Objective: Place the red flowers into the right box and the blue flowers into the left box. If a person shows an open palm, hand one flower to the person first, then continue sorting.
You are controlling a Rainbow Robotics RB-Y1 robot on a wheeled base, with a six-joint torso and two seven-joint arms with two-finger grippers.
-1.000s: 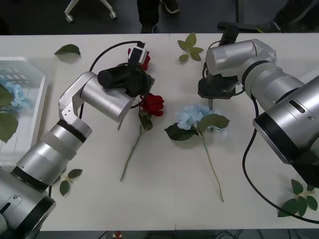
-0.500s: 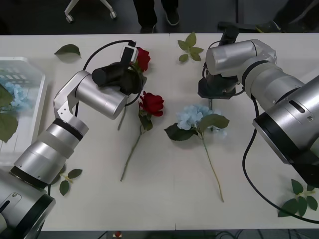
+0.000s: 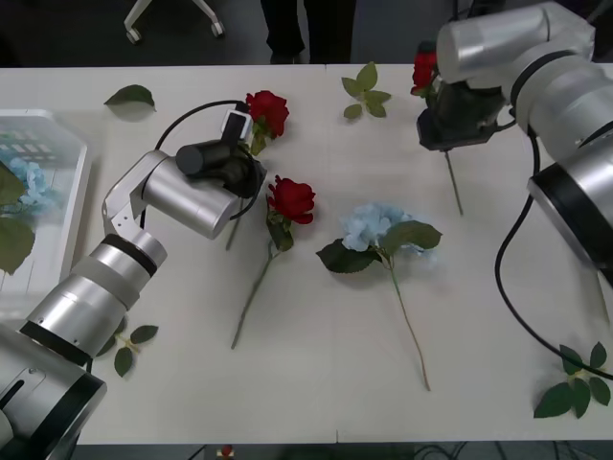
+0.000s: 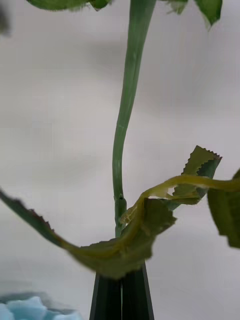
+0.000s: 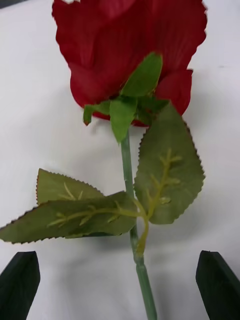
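Lifted clear of the tabletop (image 3: 316, 383), the right end effector (image 3: 448, 129) now carries a red rose (image 3: 424, 69) pinched by its stem, bound rightward, while the left end effector (image 5: 120, 280) hovers spread over another rose (image 3: 267, 108).

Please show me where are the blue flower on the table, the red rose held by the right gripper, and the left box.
blue flower (image 3: 369, 225), front view, on its pale bloom.
red rose (image 3: 423, 69), front view, on its bloom by the right gripper.
left box (image 3: 75, 192), front view, on its white rim.

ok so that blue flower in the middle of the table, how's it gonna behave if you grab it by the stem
The blue flower will probably droop head-down: a thin long stem carries a wide bloom. It looks light and artificial, so unlikely to break. Its broad leaves may snag the nearby red rose.
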